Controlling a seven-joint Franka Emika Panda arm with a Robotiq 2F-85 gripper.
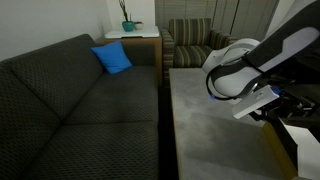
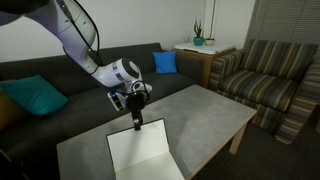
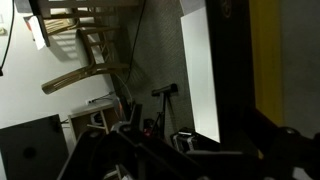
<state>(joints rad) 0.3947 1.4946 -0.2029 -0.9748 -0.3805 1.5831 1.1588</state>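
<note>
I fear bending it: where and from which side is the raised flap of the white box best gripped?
Grip the raised flap of the white box at the middle of its free upper edge, coming from above, one finger on each face. It is thin and stands roughly upright, so only that edge seems to offer a pinch. The end effector hangs there.

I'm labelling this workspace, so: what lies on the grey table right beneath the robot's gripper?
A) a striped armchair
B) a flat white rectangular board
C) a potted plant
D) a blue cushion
B: in an exterior view the gripper hangs above the far edge of the flat white rectangular board, which lies on the grey table.
</note>
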